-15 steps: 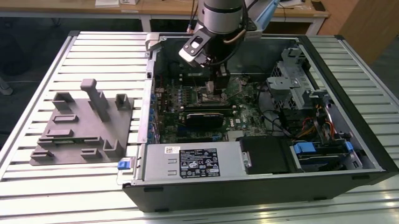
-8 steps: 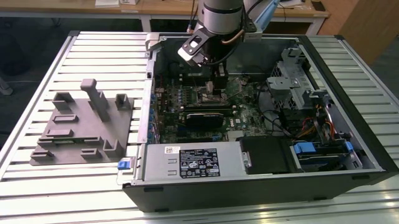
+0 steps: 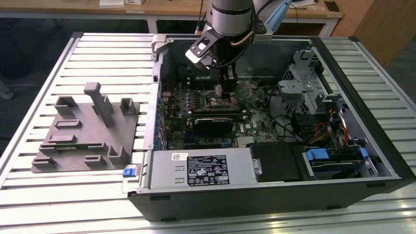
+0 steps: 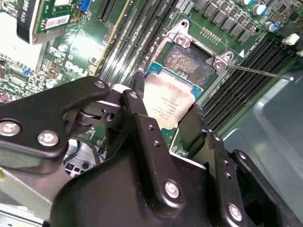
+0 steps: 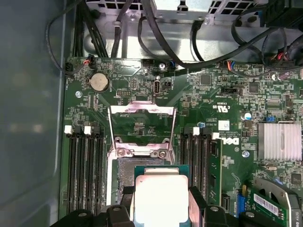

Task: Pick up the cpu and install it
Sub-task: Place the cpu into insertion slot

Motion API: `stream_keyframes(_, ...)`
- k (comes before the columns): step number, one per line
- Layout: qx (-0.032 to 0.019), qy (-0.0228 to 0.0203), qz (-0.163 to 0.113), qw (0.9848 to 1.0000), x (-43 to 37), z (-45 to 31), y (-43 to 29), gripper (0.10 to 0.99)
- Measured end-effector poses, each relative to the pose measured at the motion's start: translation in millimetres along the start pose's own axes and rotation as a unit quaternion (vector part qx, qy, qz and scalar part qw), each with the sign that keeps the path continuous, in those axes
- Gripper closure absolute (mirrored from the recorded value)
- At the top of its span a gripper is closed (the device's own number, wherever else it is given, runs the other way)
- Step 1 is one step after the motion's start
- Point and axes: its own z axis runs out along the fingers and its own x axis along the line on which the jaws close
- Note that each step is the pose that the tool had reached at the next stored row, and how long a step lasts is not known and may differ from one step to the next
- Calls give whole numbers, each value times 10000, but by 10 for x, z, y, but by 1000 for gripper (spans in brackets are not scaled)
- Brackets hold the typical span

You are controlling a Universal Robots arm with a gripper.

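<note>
We have the cpu (image 4: 166,111) picked up: our hand (image 4: 166,94) is closed on two of its edges, with the chip held between the fingers (image 4: 194,125). It hangs just over the open socket (image 5: 140,166), whose frame (image 5: 141,124) is raised. We judge it not yet seated; we cannot tell whether it touches.
</note>
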Motion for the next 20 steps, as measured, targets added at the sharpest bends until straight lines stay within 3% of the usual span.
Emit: stream_keyframes(20, 0, 1, -4, 10000, 53, 92, -4, 549)
